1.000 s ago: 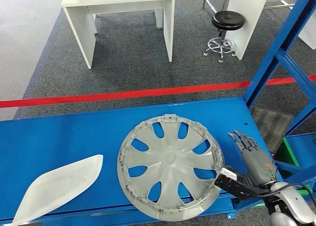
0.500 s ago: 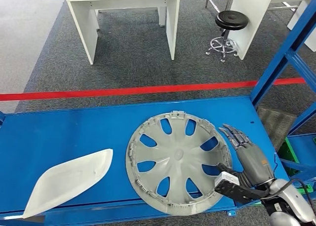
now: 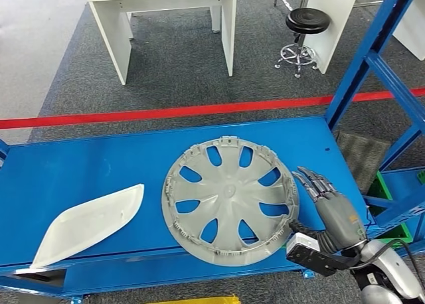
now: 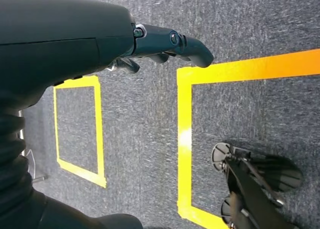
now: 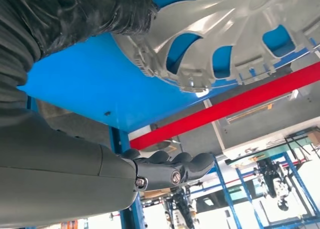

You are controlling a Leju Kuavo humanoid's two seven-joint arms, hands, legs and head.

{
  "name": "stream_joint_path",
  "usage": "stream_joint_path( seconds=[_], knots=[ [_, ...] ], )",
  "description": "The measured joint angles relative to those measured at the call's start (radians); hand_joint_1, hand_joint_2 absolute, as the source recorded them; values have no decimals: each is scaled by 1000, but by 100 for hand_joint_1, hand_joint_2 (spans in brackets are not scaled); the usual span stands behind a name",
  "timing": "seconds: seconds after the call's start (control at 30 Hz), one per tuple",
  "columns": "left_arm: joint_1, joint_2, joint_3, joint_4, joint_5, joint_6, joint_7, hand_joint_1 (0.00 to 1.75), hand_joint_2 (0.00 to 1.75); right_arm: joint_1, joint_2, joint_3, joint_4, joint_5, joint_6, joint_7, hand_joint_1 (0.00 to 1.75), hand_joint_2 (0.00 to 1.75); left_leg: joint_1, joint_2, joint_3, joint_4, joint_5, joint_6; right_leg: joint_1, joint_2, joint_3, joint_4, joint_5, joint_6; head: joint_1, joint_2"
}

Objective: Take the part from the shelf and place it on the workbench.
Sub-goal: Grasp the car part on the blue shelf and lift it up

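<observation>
A grey wheel cover [image 3: 230,198] lies flat on the blue shelf [image 3: 100,164], right of its middle. My right hand [image 3: 335,214] hovers just off the cover's right rim, palm down, fingers [image 3: 315,183] stretched forward and apart, holding nothing. In the right wrist view the cover's rim [image 5: 196,44] sits close by the thumb side of my right hand [image 5: 75,174], while the dark fingers [image 5: 177,171] reach past the shelf edge. My left hand [image 4: 94,34] hangs over grey carpet, fingers loosely extended and empty.
A long white plastic part [image 3: 87,221] lies on the shelf's left end. Blue shelf uprights [image 3: 370,58] rise at the right, a green bin [image 3: 396,221] below them. Beyond a red floor line [image 3: 150,113] stand a white desk [image 3: 165,12] and a black stool [image 3: 307,22]. Yellow tape squares [image 4: 184,139] mark the floor.
The camera has shifted a little. My right hand has edged in closer to the wheel cover's right rim. The cover and the white part lie where they were.
</observation>
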Motion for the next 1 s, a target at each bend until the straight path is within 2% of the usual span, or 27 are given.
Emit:
stream_joint_path(
  seconds=[0.03,0.07,0.13,0.2,0.27,0.43,0.67,1.0],
  knots=[
    [-1,1,0,0,0,0,0,0,175,0,0,1,0,1,0,0,0,175,-2,0,19,-37,2,5,0,0,-1,0,4,5,0,0],
    [-1,1,0,0,0,0,0,0,175,-1,0,1,-1,1,0,0,0,175,-4,0,23,-51,0,7,2,-1,-3,1,4,8,0,0],
    [-1,1,0,0,0,0,0,0,175,-1,-1,2,-1,2,-1,0,0,175,-5,1,18,-57,3,6,2,0,-4,0,4,0,0,0],
    [1,0,0,0,0,-1,0,0,175,-1,-1,2,-1,5,-1,2,0,175,-6,1,16,-57,6,7,1,1,-5,-3,9,-3,2,0],
    [1,0,0,0,0,-1,0,0,175,-1,-2,2,-1,12,-1,5,0,175,-8,1,14,-56,9,12,-1,1,-4,-7,18,9,2,0],
    [0,0,0,0,0,0,1,0,175,-5,-2,10,1,68,-10,36,0,175,-12,2,12,-54,12,18,-4,2,-4,-11,24,17,2,0],
    [-2,0,0,0,0,3,9,0,175,-30,-1,31,29,123,-9,68,0,175,-11,2,10,-53,11,19,-4,2,-6,-11,24,17,1,0],
    [-3,1,0,0,0,3,11,0,175,-36,-1,37,37,127,-7,70,0,175,-11,2,10,-54,11,19,-4,2,-7,-11,24,18,1,0]
  ],
)
